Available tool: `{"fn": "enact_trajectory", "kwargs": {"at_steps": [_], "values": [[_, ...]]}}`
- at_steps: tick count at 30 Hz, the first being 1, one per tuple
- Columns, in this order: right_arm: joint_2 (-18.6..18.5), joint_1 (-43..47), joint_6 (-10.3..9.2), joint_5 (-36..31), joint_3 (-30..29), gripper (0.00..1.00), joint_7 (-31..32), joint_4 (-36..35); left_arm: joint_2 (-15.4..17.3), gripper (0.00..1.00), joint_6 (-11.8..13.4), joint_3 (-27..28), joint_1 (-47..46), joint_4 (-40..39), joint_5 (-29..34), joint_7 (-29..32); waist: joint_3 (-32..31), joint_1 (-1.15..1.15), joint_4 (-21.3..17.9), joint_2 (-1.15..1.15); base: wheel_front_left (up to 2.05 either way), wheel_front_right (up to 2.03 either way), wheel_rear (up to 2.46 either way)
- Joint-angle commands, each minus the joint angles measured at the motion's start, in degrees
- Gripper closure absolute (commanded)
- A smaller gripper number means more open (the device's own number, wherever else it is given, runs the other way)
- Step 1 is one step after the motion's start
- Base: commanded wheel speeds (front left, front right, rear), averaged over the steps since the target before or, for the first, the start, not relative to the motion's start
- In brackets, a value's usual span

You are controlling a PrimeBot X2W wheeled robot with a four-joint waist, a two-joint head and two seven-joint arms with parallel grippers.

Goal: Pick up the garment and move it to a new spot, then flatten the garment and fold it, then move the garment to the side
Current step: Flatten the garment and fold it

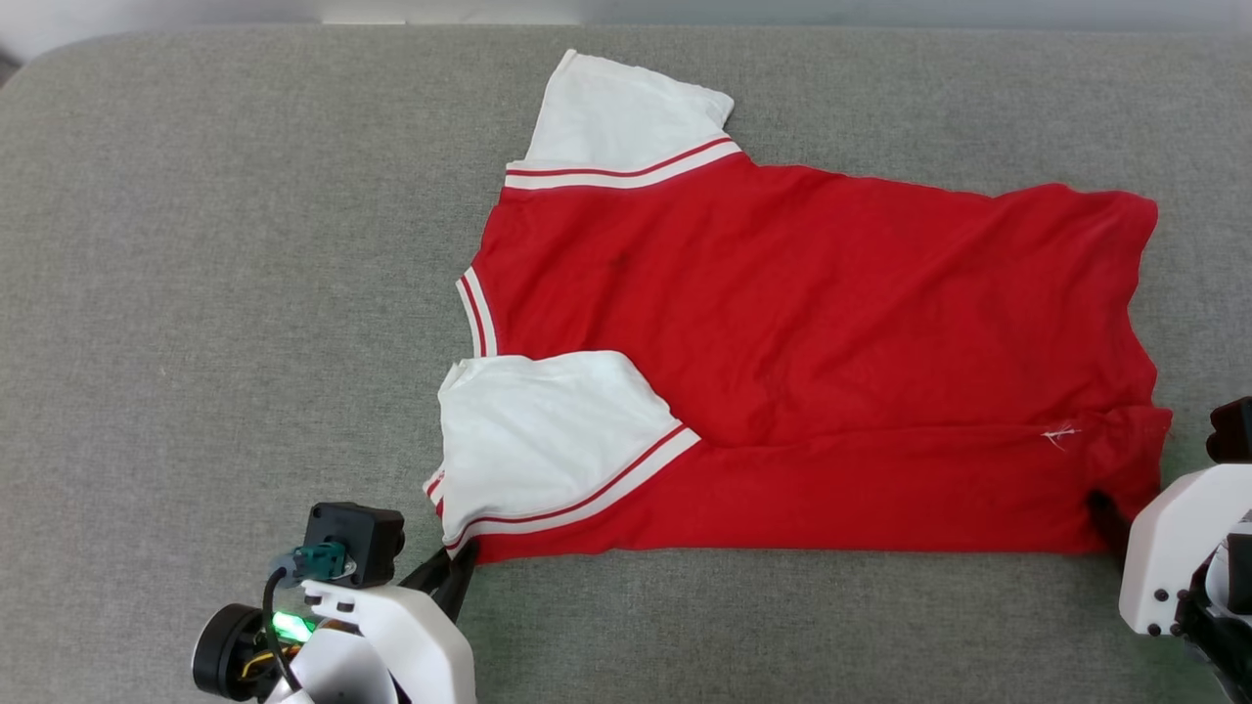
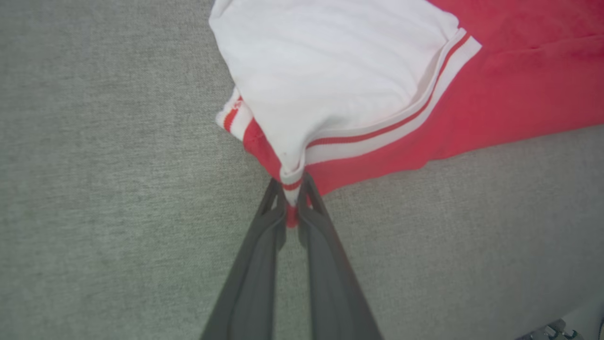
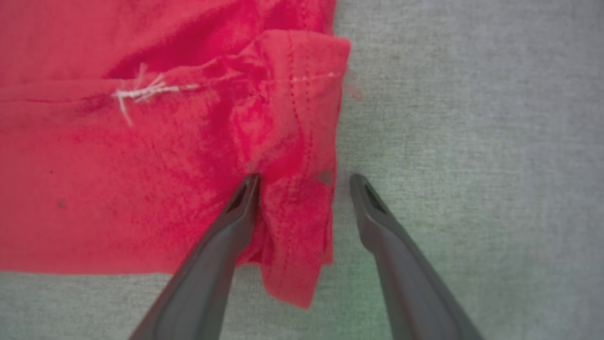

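No text can be read on the garment point(image 1: 812, 323)

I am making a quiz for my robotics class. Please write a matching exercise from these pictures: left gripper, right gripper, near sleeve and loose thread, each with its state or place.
Things:
1. left gripper
2. right gripper
3. near sleeve
4. thread

States or places:
a. loose, by the hem
b. white, lying over the red body
c. shut on a corner of the garment
d. open, hem corner between its fingers

Pairs: 1-c, 2-d, 3-b, 4-a
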Motion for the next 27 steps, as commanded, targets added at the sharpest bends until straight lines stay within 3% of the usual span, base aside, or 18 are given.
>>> {"fn": "enact_trajectory", "kwargs": {"at_steps": [1,2,3,11,27], "values": [[1.9,1.7,0.12,0.9,2.0,0.52,2.0,3.9,-0.3,1.0,-0.1,0.0,-0.8,0.4,-0.3,0.2,0.1,0.0,0.1,0.0,0.0,0.0,0.0],[1.9,2.0,0.12,1.3,2.4,0.96,2.4,4.4,-0.3,1.0,-0.3,0.0,-0.8,0.7,-0.4,0.2,0.1,0.0,0.1,0.0,0.0,0.0,0.0],[1.7,2.2,0.12,1.3,2.5,1.0,2.2,4.6,-0.4,1.0,-0.5,0.0,-0.8,1.0,-0.6,0.1,0.1,0.0,0.1,0.0,0.0,0.0,0.0],[0.1,4.2,0.0,1.9,-0.3,1.0,0.9,2.3,0.7,1.0,-1.1,0.5,2.2,3.7,-2.3,-0.6,-2.6,0.0,-1.2,0.0,0.0,0.0,0.0],[-1.1,14.2,-0.01,5.2,-3.2,1.0,5.1,-11.5,5.6,1.0,-1.2,-1.4,11.0,1.5,-3.7,1.0,-8.4,0.0,-3.2,0.0,0.0,0.0,0.0]]}}
